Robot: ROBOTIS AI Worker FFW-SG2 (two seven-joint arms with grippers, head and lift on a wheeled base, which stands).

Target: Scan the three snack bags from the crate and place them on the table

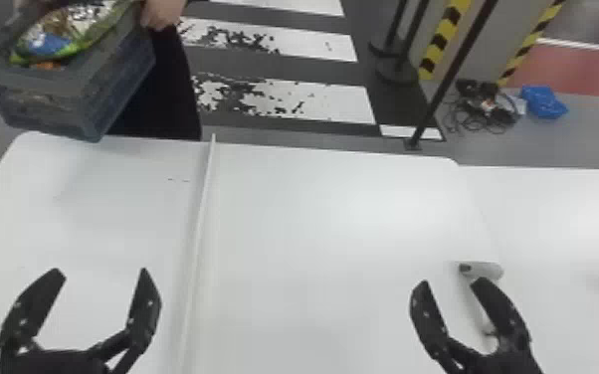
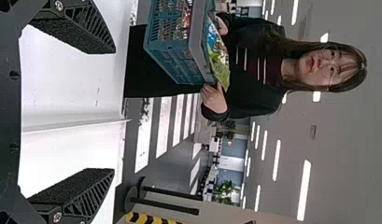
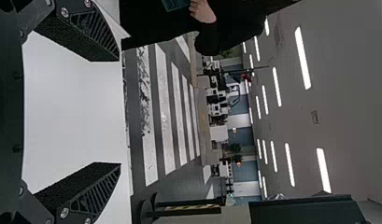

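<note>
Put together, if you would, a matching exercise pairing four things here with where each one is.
1. Crate
2. Left gripper
3. Grey handheld tool
4. Blue bundle

A. Lying on the floor
B. Open, over the left part of the table
C. In a person's hands
D. On the table, near the right gripper

Pairs: 1-C, 2-B, 3-D, 4-A
</note>
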